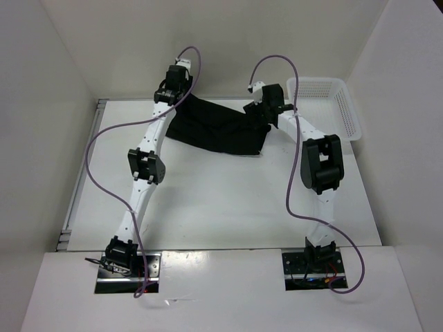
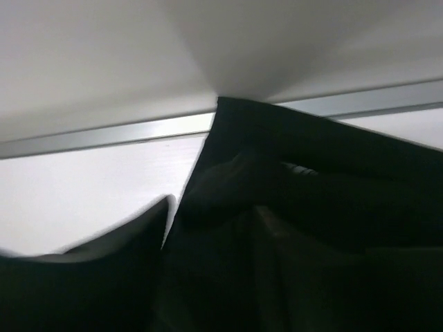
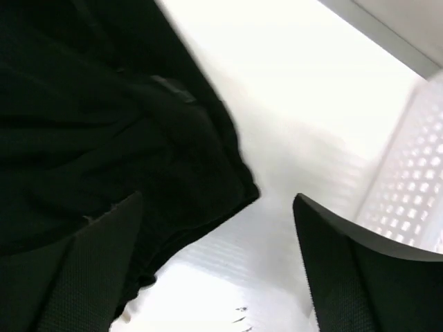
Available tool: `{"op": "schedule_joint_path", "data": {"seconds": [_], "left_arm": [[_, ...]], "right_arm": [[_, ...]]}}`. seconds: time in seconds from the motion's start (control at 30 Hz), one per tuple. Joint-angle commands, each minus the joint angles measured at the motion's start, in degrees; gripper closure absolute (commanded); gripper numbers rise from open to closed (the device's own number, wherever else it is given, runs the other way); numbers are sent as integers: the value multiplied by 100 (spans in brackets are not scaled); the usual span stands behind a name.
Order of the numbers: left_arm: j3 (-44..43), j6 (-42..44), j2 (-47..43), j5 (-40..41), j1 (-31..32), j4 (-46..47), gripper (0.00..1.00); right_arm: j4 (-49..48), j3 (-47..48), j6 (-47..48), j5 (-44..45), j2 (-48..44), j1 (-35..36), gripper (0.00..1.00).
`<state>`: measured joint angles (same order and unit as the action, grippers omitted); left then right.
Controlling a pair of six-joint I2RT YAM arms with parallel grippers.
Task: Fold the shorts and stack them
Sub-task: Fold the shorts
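Observation:
The black shorts (image 1: 216,128) lie crumpled at the back of the white table (image 1: 221,200). My left gripper (image 1: 171,91) hovers over their far left corner. In the left wrist view the dark cloth (image 2: 311,207) fills the right side, and only one blurred finger (image 2: 97,270) stands out at lower left; the other is lost against the black. My right gripper (image 1: 267,105) is at the shorts' right end. In the right wrist view it (image 3: 218,197) stands open above the hem corner (image 3: 228,187), holding nothing.
A white mesh basket (image 1: 333,105) stands at the back right, and its wall (image 3: 415,187) is close beside my right finger. A metal rail (image 2: 104,135) runs along the table's far edge under the back wall. White walls enclose both sides.

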<state>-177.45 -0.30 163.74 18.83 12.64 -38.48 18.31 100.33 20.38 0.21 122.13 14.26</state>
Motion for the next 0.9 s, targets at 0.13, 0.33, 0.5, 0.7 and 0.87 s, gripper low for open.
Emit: {"op": "schedule_joint_path", "data": {"seconds": [0.13, 0.33, 0.5, 0.7, 0.87], "left_arm": [[-229, 30, -412, 358, -296, 113, 22], [636, 30, -1237, -1239, -991, -1370, 19], [2292, 30, -1722, -2741, -1615, -1680, 19], [2312, 30, -1372, -3235, -1669, -1751, 6], [2144, 30, -1318, -3368, -1607, -1689, 0]], "right_arm": [[-1031, 565, -562, 1472, -240, 33, 4], [-584, 58, -815, 958, -1039, 208, 4], [-3, -1223, -1308, 41, -1753, 375, 4], [50, -1851, -1766, -47, -1666, 376, 4], [50, -1904, -2100, -310, -1412, 376, 4]]}}
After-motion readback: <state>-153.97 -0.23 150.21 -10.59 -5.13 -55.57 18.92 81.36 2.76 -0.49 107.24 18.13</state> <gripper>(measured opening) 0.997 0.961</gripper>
